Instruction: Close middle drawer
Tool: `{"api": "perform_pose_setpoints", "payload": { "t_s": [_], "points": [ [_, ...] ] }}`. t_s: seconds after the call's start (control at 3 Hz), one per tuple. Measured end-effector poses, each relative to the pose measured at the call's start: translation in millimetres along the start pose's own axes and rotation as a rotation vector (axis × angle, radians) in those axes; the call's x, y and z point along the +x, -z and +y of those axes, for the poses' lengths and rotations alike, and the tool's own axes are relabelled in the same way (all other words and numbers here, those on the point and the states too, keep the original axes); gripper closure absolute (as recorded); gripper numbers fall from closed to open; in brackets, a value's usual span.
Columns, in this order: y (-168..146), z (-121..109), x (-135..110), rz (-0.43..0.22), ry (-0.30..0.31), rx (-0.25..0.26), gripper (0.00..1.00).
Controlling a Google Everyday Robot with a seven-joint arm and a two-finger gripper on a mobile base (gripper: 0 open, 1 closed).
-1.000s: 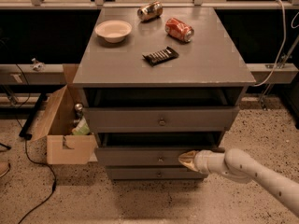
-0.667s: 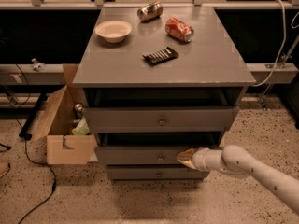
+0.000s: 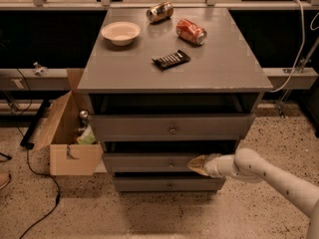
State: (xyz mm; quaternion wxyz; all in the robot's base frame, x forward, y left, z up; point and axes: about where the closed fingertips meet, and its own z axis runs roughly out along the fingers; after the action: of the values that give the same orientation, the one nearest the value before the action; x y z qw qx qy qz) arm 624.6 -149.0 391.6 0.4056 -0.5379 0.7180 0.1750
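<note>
The middle drawer (image 3: pixel 144 162) is the grey front with a small round metal knob (image 3: pixel 172 163), between the taller top drawer (image 3: pixel 169 127) and the narrow bottom drawer (image 3: pixel 167 184). Its front stands only slightly forward of the cabinet, with a dark gap above it. My gripper (image 3: pixel 195 165) comes in from the lower right on a white arm. Its tan tip rests against the middle drawer front, just right of the knob.
On the cabinet top (image 3: pixel 229 68) lie a white bowl (image 3: pixel 120 32), a brown can (image 3: pixel 160 11), a red can (image 3: pixel 191 31) and a dark snack bar (image 3: pixel 171 59). An open cardboard box (image 3: pixel 70 138) stands on the floor at the left, with cables nearby.
The gripper has moved a little to the left along the middle drawer front, towards the knob. The drawer front has moved back a little, towards closed.
</note>
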Motion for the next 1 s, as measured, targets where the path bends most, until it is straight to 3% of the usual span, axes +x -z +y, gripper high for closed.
{"api": "perform_pose_setpoints", "payload": {
  "t_s": [0.33, 1.0],
  "points": [
    [-9, -11, -1, 0.030, 0.023, -0.028, 1.00],
    [14, -2, 11, 0.034, -0.012, -0.032, 1.00]
  ]
}}
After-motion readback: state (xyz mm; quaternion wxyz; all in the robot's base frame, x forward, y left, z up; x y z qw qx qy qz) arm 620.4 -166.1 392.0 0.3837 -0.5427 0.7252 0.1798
